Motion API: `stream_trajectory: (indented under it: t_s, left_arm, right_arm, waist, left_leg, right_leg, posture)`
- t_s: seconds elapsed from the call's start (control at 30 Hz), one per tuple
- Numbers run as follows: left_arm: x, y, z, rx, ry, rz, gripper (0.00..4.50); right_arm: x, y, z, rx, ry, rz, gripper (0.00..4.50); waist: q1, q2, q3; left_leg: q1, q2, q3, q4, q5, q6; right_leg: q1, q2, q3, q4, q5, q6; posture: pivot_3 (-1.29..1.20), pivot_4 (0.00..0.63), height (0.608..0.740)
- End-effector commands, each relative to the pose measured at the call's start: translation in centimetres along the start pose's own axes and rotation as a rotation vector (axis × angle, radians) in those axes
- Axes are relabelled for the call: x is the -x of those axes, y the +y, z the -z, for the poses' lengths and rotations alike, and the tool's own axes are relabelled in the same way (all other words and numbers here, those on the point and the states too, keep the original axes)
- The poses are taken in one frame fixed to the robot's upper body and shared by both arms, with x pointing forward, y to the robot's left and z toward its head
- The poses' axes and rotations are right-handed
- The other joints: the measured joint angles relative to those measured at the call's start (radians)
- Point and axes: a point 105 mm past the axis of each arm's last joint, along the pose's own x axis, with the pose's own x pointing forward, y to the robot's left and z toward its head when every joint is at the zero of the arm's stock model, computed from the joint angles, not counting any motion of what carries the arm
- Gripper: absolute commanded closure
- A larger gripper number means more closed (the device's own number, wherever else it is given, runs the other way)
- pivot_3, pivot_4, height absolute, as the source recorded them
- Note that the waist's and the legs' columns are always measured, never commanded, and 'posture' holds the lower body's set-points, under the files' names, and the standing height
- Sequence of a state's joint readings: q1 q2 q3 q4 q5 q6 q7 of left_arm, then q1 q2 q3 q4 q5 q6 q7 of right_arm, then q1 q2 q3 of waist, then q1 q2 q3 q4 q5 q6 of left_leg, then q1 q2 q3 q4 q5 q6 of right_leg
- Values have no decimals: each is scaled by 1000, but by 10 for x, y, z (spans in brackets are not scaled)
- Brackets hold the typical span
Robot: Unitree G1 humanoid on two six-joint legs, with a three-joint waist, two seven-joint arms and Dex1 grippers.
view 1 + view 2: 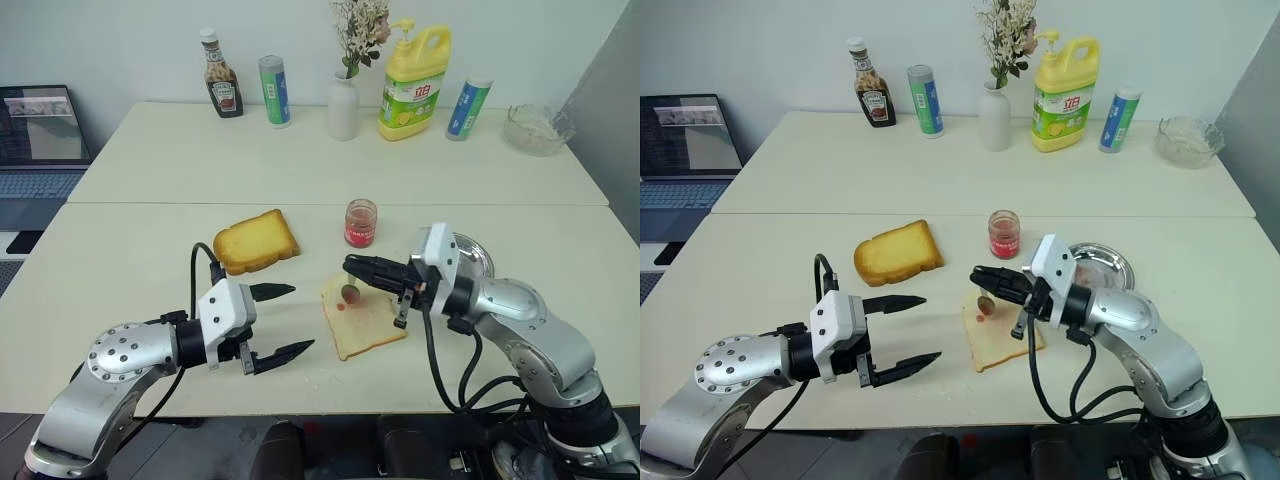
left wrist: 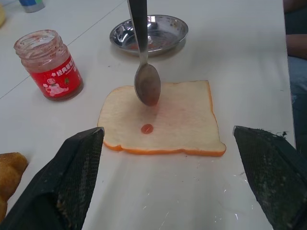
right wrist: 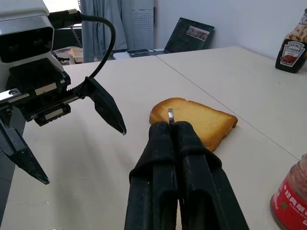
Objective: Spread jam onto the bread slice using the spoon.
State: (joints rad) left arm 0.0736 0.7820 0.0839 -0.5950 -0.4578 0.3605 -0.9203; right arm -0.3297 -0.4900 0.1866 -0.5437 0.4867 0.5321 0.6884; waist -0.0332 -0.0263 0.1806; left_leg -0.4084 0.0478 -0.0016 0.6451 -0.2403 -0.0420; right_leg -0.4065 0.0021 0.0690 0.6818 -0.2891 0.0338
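Note:
The bread slice (image 2: 172,122) lies flat on the table in front of me, with a small red drop of jam (image 2: 147,128) on it and a faint pink smear. My right gripper (image 1: 352,266) is shut on the spoon (image 2: 146,81). The spoon hangs handle-up over the slice, its jam-smeared bowl at or just above the bread. The open jam jar (image 1: 360,222) stands just beyond the slice. My left gripper (image 1: 301,318) is open and holds nothing, left of the bread just above the table.
A thick golden toast (image 1: 256,241) lies left of the jar, and a steel dish (image 2: 165,36) sits right of it. Along the far edge stand a ketchup bottle (image 1: 221,88), two cans, a vase (image 1: 343,105), a yellow detergent bottle (image 1: 414,82) and a glass bowl (image 1: 538,128). A laptop (image 1: 40,135) is far left.

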Motion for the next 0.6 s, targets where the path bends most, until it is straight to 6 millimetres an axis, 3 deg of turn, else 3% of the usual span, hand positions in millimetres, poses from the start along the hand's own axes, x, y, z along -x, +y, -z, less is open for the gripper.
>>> stream_trajectory:
  t_s: [0.03,0.6]
  left_arm:
    - [1,-1,-4,-43,-10,6,0]
    - [-4,-4,-2,-58,-13,42,0]
  right_arm:
    - [1,5,-10,61,-35,-17,4462]
    - [6,-2,-5,193,23,-13,4462]
  waist:
    - [0,0,0]
    - [0,0,0]
  left_leg:
    - [0,0,0,0,0,0]
    - [0,0,0,0,0,0]
  right_leg:
    - [0,0,0,0,0,0]
    - [0,0,0,0,0,0]
  posture:
    - [0,150,740]
    - [0,150,740]
